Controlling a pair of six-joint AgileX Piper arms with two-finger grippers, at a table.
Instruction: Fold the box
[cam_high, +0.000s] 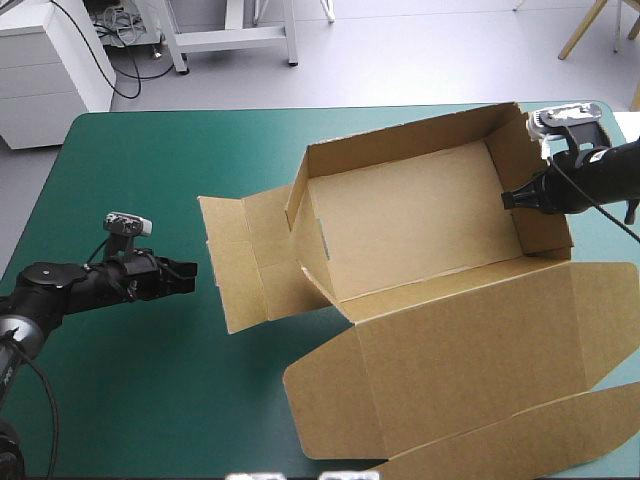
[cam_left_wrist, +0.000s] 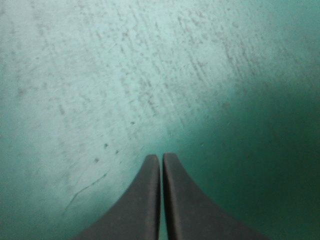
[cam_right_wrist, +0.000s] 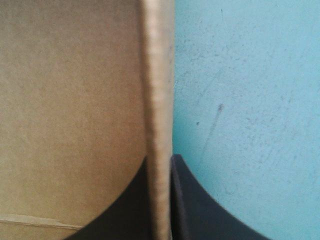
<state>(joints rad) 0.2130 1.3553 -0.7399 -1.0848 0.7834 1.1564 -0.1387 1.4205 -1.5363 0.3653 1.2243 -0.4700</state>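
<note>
Walls of the box (cam_high: 400, 230) stand raised at the far right part of the counter (cam_high: 120, 380), its lid (cam_high: 470, 350) flat toward the near edge. The right fingers (cam_right_wrist: 200, 210) are clamped on the right wall (the board edge runs between them). The left fingers (cam_left_wrist: 145, 200) are pressed together, empty, over the teal-green cover, apart from the box.

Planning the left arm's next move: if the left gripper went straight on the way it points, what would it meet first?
Probably the teal-green cover: the left gripper's own view shows nothing else ahead. From above, the box's flat flap lies just beyond; depth unclear.
</note>
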